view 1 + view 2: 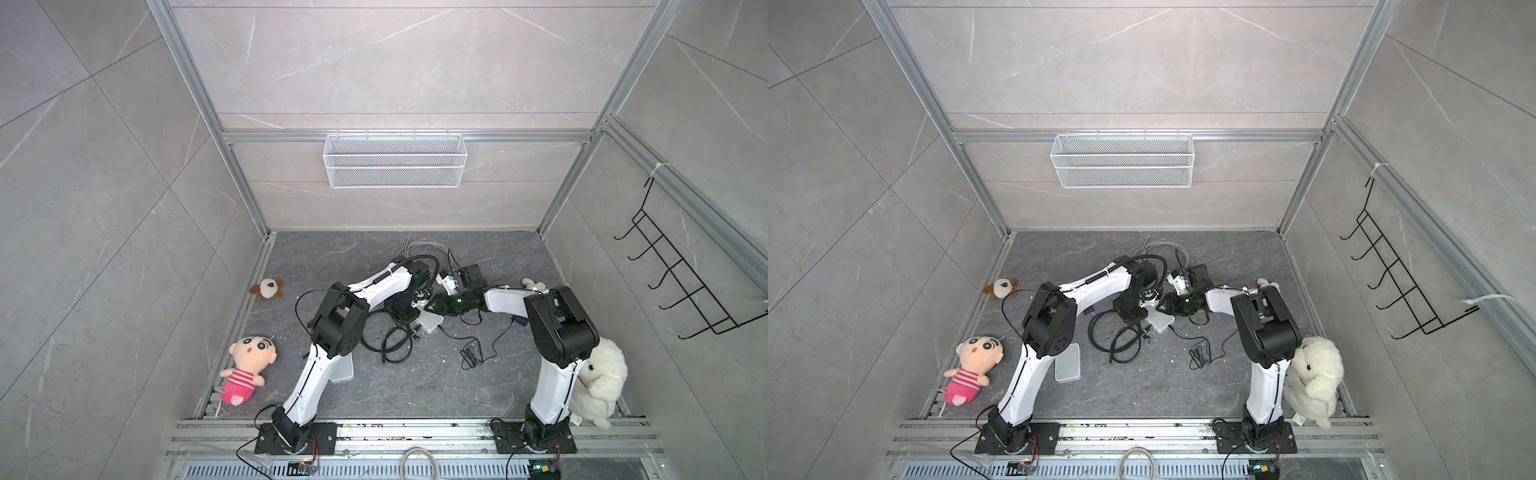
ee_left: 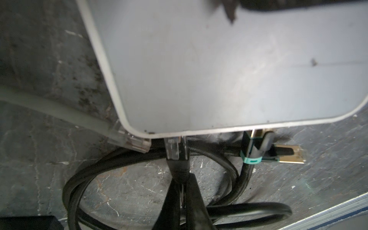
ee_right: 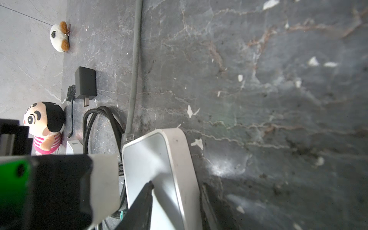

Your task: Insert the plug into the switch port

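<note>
Plug (image 2: 175,148), pinched at its black boot by the tightly closed left fingers (image 2: 197,203), lies straight ahead of them, long axis aimed into the edge of the switch (image 2: 219,69), which the right fingers (image 3: 142,201) straddle.

Switch (image 1: 430,322) is boxed in. Left arm (image 1: 376,291) and right arm (image 1: 505,300) both hang over it, wrists nearly meeting. Its port edge is packed: plug (image 2: 176,148), grey-cable connector (image 2: 131,139) and green-banded connector (image 2: 254,147) sit side by side. Black cable loops (image 1: 395,345) lie against the switch on the arm-base side, thin cord bundle (image 1: 471,355) near them. Beyond those, floor (image 1: 436,390) is open.
</note>
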Available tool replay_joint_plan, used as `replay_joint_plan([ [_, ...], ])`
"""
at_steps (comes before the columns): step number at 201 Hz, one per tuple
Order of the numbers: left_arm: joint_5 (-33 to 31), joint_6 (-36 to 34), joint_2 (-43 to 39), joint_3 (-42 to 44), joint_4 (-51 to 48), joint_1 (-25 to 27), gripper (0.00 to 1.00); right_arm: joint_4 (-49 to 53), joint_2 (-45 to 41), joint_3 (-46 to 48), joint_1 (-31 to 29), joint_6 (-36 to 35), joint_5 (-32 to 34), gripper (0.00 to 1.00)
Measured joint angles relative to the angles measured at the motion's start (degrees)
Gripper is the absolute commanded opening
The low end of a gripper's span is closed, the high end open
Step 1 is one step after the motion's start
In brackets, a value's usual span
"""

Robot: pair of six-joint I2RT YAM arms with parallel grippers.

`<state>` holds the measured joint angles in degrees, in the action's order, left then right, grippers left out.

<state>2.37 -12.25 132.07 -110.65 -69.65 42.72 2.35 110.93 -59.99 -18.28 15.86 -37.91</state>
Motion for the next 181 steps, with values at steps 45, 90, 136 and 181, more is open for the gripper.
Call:
replay_joint_plan([
  [45, 0.55, -0.17, 0.5, -0.79, -0.92, 0.11, 0.08, -0.68, 0.28, 0.0, 0.0, 0.0, -0.57, 0.42],
  [90, -2.36, -0.22, 2.25, -3.08, -2.64, 0.7, 0.08, -0.7, 0.52, 0.0, 0.17, -0.24, -1.88, 0.41],
  [136, -8.52, -0.39, 2.99, -4.7, -3.26, 2.05, 0.09, 0.46, 1.36, -1.09, 0.39, -1.57, -2.62, 0.4],
  [181, -11.54, -2.21, 2.1, -3.26, 0.13, 2.08, 0.09, 0.85, 2.25, -2.49, 0.66, -2.21, -2.73, 0.41],
])
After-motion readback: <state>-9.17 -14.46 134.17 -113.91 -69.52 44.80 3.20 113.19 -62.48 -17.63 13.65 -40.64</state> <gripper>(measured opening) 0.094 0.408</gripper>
